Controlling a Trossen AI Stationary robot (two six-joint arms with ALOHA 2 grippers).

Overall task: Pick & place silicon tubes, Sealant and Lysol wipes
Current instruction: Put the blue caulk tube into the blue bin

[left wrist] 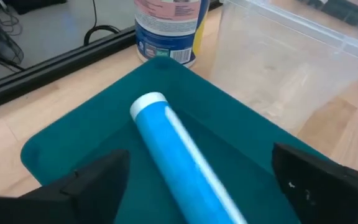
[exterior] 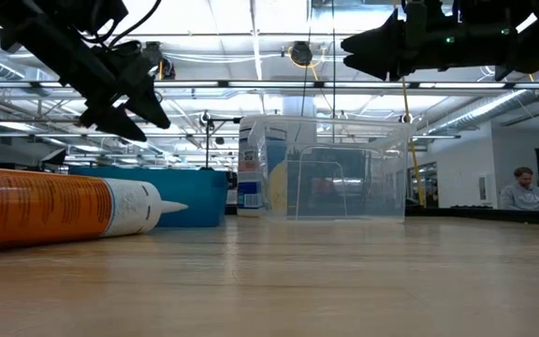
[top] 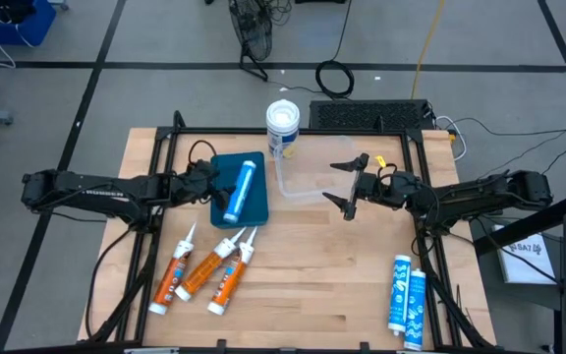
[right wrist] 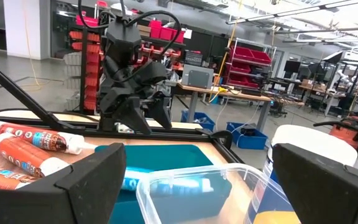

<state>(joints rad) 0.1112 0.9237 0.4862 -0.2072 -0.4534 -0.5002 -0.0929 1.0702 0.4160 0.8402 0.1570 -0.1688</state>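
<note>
Low view: wooden table point(exterior: 344, 281), workshop behind, person point(exterior: 522, 190) seated far right

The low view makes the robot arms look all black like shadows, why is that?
In the low view the bright ceiling lights shine from behind, so both grippers show only as dark outlines; the near orange sealant tube looks big and soft. In the left wrist view the blue tube in the teal tray is evenly lit.
</note>
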